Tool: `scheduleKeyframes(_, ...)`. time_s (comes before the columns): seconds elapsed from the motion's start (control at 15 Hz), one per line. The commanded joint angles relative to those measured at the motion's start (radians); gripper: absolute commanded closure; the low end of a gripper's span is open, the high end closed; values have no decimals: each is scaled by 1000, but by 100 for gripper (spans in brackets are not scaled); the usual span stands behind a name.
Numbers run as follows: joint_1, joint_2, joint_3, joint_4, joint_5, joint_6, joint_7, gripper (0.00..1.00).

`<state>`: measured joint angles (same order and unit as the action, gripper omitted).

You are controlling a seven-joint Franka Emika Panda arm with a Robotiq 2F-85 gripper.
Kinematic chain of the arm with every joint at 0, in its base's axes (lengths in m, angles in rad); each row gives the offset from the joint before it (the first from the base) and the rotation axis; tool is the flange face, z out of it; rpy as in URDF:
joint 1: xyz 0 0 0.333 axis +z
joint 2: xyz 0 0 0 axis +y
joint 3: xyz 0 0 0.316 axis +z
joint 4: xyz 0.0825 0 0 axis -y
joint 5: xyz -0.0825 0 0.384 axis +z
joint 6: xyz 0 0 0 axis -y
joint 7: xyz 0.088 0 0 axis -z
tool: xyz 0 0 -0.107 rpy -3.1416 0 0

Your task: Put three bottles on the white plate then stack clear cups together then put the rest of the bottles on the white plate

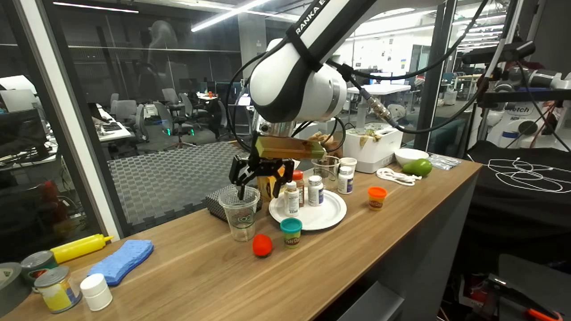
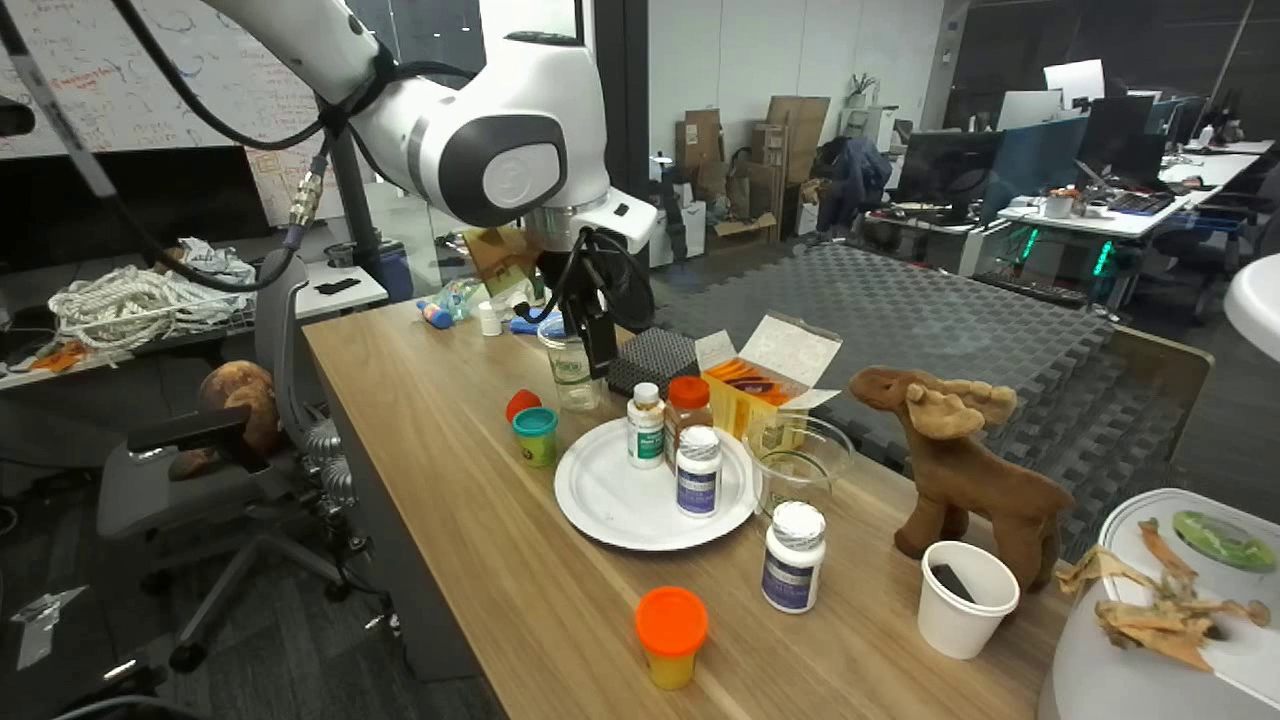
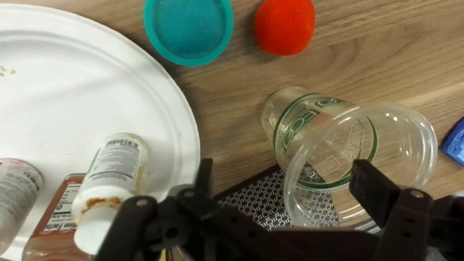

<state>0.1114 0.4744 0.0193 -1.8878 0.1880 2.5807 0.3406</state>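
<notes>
Three bottles stand upright on the white plate [image 1: 323,218]: a white-capped one [image 2: 647,440], a red-capped one [image 2: 688,395] and a blue-labelled one [image 2: 698,475]. Beside the plate, on the table, is another blue-labelled bottle [image 2: 793,565]. One clear cup [image 1: 243,223] stands at the plate's far side from that bottle; a second clear cup [image 2: 797,470] is near the bottle. My gripper [image 3: 285,172] is open above the first cup. In the wrist view, one finger [image 3: 373,192] overlaps the cup's mouth and the opposite finger [image 3: 205,174] is outside its rim. Contact cannot be judged.
Close to that cup are a teal-lidded tub [image 1: 291,232], a red ball-like thing [image 1: 262,245] and a black patterned box [image 2: 655,360]. An open yellow box [image 2: 765,385], a toy moose [image 2: 960,480], a paper cup [image 2: 965,600] and an orange-lidded tub [image 2: 671,635] also surround the plate.
</notes>
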Motion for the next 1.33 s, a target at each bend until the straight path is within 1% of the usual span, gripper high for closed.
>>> scheduleKeyframes(0.0,22,36,-26,60,-36,-19,43,28)
scheduleKeyframes(0.07,22,38,-28,61,-37,-21,45,30)
scheduleKeyframes(0.13,24,40,-30,63,-37,-21,47,37)
scheduleKeyframes(0.2,22,36,-27,60,-31,-19,44,47)
scheduleKeyframes(0.6,28,16,-25,50,-35,-26,46,92)
scheduleKeyframes(0.67,29,12,-24,47,-33,-29,47,96)
scheduleKeyframes(0.8,30,0,-21,39,-28,-34,45,100)
scheduleKeyframes(0.93,20,-13,-7,31,-10,-46,31,96)
scheduleKeyframes(1.27,-29,-68,39,-2,85,-37,-15,98)
